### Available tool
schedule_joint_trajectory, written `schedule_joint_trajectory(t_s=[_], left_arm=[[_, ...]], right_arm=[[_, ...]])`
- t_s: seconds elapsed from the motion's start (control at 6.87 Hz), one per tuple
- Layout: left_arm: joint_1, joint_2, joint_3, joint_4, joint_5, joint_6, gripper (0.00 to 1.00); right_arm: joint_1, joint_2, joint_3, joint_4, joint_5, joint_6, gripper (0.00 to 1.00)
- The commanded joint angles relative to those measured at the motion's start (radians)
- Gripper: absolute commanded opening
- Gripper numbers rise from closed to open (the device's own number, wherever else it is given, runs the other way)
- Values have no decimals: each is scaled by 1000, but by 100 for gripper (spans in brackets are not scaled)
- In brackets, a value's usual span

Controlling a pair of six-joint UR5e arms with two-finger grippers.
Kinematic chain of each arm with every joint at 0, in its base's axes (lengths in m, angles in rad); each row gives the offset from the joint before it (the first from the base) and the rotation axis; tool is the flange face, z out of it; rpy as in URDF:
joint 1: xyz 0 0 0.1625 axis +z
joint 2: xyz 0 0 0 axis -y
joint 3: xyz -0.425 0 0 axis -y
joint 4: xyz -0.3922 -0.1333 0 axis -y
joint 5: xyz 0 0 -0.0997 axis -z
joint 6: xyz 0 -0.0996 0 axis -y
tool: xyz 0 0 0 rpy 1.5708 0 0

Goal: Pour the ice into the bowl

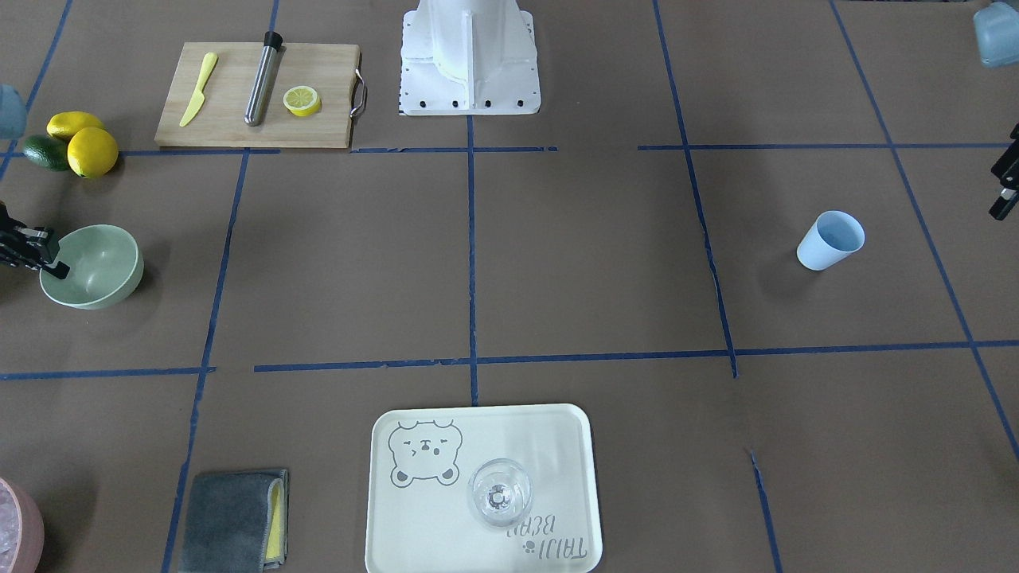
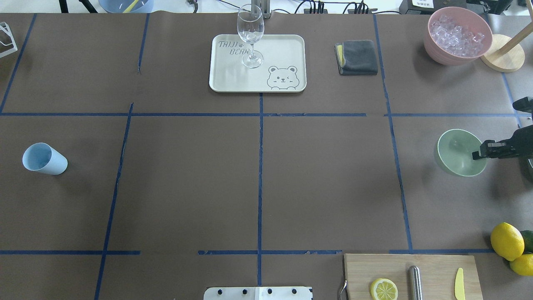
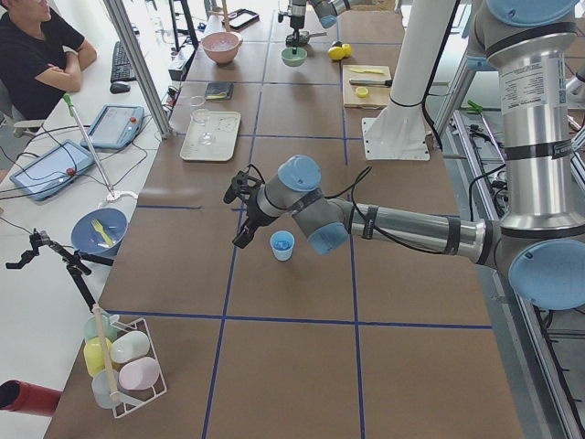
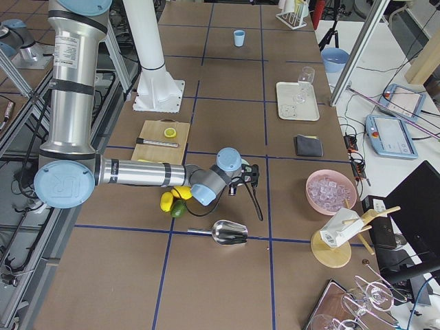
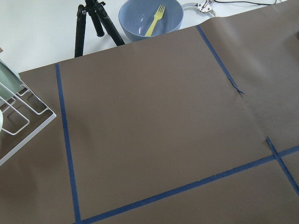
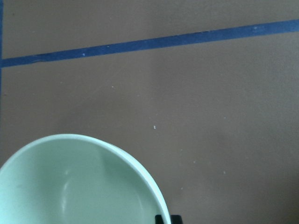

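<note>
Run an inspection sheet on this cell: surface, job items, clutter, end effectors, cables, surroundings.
Surface: brown paper table with blue tape grid.
Job's things: bowl mint, empty, tilted; ice heaped in pink container.
Clutter: blue cup; wine glass on tray; grey cloth; cutting board with lemon slice; lemons; metal scoop.
End effectors: right end effector at bowl rim, apparently clamped on it; left end effector apart from the cup, open or shut unclear.
Cables: cable loop at right wrist; cable bundle at far edge.
Surroundings: operator seated at the left end; blue dish with fork off the table.
</note>
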Motion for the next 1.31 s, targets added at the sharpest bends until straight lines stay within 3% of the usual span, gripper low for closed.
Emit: schedule_joint_trajectory(t_s=[0.0, 0.29, 0.44, 0.58, 0.73, 1.02, 1.17], left_arm=[[204, 106, -44, -147, 234, -210, 98], [374, 212, -52, -287, 436, -338, 98], [458, 252, -52, -338, 547, -392, 98], [596, 267, -49, -341, 716, -482, 98], [698, 273, -46, -338, 815, -554, 98], [923, 274, 40, -333, 1085, -740, 99], [961, 274, 46, -332, 1132, -759, 99]], right_arm=[[3, 20, 109, -79, 55, 114, 0], [11, 142, 281, -430, 57, 120, 0], [6, 215, 301, -531, 57, 123, 0], [-27, 293, 306, -591, 52, 211, 0], [-82, 361, 304, -601, 34, 309, 0], [-185, 472, 303, -669, -59, 424, 0], [-188, 525, 307, -749, -70, 424, 0]])
